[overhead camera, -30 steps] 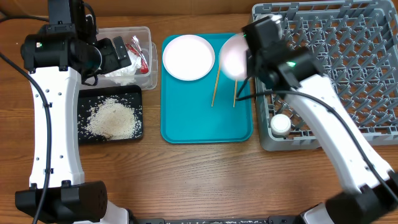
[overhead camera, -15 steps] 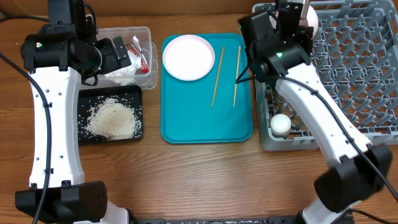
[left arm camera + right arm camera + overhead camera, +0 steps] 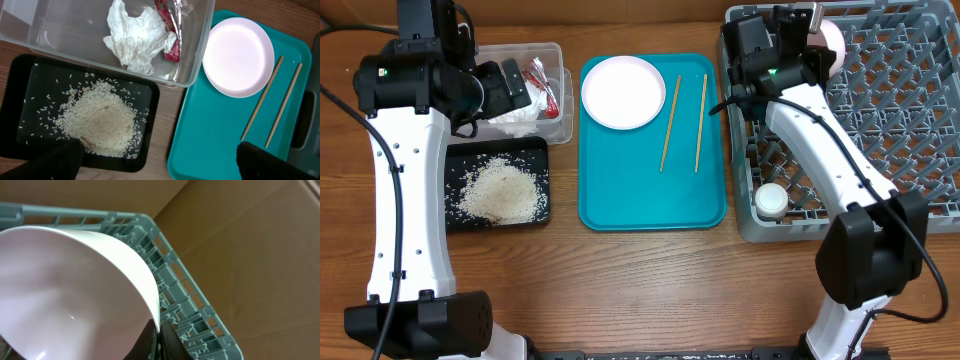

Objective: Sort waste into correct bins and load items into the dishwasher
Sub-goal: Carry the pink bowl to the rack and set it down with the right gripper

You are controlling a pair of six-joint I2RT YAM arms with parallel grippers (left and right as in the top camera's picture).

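Observation:
My right gripper (image 3: 159,335) is shut on the rim of a white bowl (image 3: 65,290) and holds it over the far left corner of the grey dish rack (image 3: 880,110); the bowl shows partly behind the arm overhead (image 3: 830,38). A small white cup (image 3: 771,200) stands in the rack's near left corner. A white plate (image 3: 622,92) and two wooden chopsticks (image 3: 684,122) lie on the teal tray (image 3: 650,200). Crumpled tissue (image 3: 135,37) and a red-and-white wrapper (image 3: 169,25) lie in the clear tub (image 3: 60,35). Rice (image 3: 97,120) lies in the black tray (image 3: 22,80). My left gripper (image 3: 157,162) is open and empty above the trays.
The teal tray lies between the two bins on the left and the dish rack on the right. A brown cardboard wall (image 3: 250,245) stands behind the rack. Bare wooden table (image 3: 640,290) runs along the front.
My right gripper has carried the white bowl from over the teal tray's far right corner to the right, over the rack's far left corner. The left arm has not moved.

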